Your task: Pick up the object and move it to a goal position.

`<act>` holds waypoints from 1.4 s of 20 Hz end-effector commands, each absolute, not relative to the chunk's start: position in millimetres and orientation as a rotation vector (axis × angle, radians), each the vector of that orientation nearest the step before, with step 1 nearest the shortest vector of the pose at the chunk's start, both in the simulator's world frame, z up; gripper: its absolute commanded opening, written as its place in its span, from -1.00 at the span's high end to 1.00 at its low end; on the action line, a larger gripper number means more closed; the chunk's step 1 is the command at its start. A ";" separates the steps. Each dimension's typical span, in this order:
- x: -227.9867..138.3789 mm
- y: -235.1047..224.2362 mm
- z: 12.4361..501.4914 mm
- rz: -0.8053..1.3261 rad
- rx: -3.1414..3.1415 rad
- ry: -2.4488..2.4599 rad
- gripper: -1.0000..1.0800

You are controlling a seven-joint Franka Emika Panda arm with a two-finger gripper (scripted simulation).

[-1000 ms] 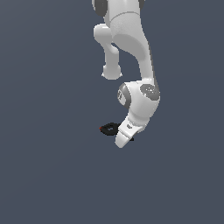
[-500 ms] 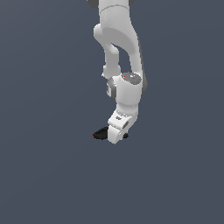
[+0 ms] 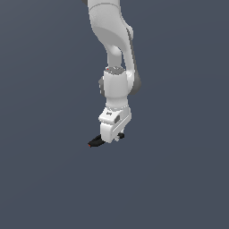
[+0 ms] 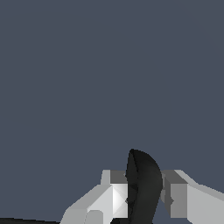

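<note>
The object (image 3: 95,142) is a small thin black clamp with a tiny red tip. In the exterior view it juts out from under the white arm's hand toward the exterior view's left. My gripper (image 3: 112,137) points down and sits right over the object. In the wrist view a black curved handle of the object (image 4: 142,186) stands between the two grey fingers (image 4: 112,192), which press against it on both sides. The gripper (image 4: 143,197) is shut on it. The middle of the clamp is hidden behind the hand.
The white arm (image 3: 117,58) comes down from the top of the exterior view. Around it there is only a plain dark grey-blue ground (image 3: 179,179); no other objects or edges show.
The hand has shifted toward the exterior view's left and the wrist has turned. The black clamp moved with it and now shows as a thin sliver instead of a loop.
</note>
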State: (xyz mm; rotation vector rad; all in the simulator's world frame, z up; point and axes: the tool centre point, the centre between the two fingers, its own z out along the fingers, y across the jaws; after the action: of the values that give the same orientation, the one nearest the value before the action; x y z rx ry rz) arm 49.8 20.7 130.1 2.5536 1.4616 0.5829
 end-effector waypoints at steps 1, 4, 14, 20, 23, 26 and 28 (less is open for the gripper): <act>51.0 13.7 136.9 0.640 2.526 1.486 1.00; 51.6 6.5 141.9 0.694 2.500 1.512 1.00; 53.6 -14.9 156.2 0.854 2.420 1.584 1.00; 55.2 -28.0 164.6 0.948 2.368 1.625 1.00; 56.1 -35.1 168.8 0.998 2.338 1.645 1.00; 57.1 -42.8 173.1 1.052 2.306 1.667 1.00; 57.9 -48.4 176.0 1.089 2.282 1.682 1.00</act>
State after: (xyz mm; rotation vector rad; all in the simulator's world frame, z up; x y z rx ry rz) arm 56.5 -44.0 171.7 2.3050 1.6726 1.0578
